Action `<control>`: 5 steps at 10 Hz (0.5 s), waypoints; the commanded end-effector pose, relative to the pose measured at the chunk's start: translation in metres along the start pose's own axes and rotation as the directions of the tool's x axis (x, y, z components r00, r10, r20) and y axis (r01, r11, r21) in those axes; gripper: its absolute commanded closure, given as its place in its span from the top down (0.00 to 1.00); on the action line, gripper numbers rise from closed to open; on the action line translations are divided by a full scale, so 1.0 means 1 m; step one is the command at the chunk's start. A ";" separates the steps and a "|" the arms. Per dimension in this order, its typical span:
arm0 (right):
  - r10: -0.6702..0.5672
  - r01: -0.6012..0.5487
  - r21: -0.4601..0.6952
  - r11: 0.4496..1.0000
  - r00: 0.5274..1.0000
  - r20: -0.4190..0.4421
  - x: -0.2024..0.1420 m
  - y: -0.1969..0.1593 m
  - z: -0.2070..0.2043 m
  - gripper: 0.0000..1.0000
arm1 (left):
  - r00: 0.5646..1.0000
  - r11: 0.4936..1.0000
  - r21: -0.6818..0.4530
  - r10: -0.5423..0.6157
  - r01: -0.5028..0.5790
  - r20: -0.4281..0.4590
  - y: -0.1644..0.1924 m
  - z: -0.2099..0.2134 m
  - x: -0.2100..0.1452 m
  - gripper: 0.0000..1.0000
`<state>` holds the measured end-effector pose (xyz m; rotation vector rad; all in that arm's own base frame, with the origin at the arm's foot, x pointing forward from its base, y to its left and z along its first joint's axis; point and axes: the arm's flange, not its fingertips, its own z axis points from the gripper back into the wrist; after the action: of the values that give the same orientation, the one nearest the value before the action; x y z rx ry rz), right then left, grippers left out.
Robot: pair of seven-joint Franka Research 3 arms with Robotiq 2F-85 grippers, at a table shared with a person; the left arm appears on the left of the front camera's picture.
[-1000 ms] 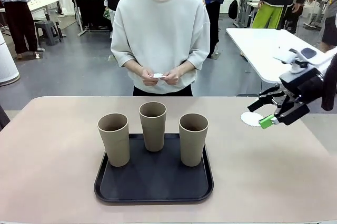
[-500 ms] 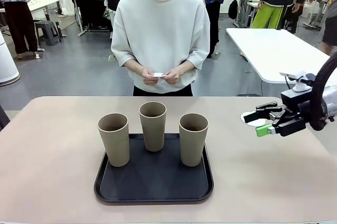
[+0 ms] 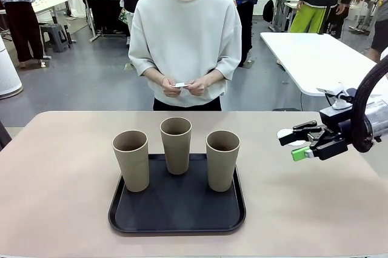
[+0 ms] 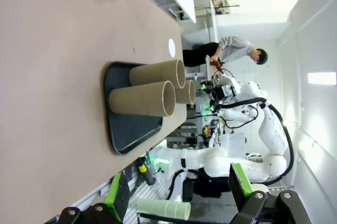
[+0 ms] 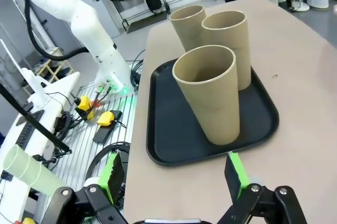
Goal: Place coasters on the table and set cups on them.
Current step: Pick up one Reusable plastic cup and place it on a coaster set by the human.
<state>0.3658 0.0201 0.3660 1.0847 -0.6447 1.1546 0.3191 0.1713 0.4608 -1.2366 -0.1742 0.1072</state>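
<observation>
Three tan cups point(image 3: 176, 144) stand upright in a black tray point(image 3: 177, 217) on the beige table point(image 3: 60, 167). My right gripper point(image 3: 293, 143) hovers open and level at the right, fingers pointing left toward the cups, nothing in it. A white coaster point(image 3: 298, 143) lies on the table just behind it, mostly covered. In the right wrist view the nearest cup point(image 5: 208, 92) stands ahead of my open right gripper point(image 5: 175, 176). In the left wrist view my left gripper point(image 4: 179, 190) is open and the cups point(image 4: 150, 98) and coaster point(image 4: 171, 48) lie beyond it. The person's hands point(image 3: 183, 86) hold more white coasters.
The person stands at the table's far edge, opposite the tray. A glossy white table point(image 3: 315, 52) is behind on the right. Bare tabletop lies left and right of the tray point(image 5: 163, 124) and in front of it.
My right gripper has come down a little and swung from tilted down to level, pointing at the cups. The coaster stays on the table. The cups have not moved.
</observation>
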 end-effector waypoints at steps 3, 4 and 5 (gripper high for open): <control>0.152 -0.153 0.016 0.988 0.988 0.017 -0.004 -0.001 -0.005 1.00 | 1.000 1.000 -0.012 -0.007 0.007 0.004 -0.002 0.001 -0.001 1.00; 0.248 -0.249 0.018 0.968 0.968 0.046 -0.012 -0.003 -0.014 1.00 | 1.000 1.000 -0.012 -0.007 0.007 0.004 -0.002 0.001 -0.001 1.00; 0.334 -0.334 -0.003 0.942 0.942 0.034 -0.023 -0.005 -0.021 1.00 | 1.000 1.000 -0.012 -0.007 0.007 0.004 -0.002 0.001 -0.001 1.00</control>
<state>0.3615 0.0247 0.3583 1.0436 -0.7718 1.3592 0.3191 0.1714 0.4608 -1.2366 -0.1743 0.1073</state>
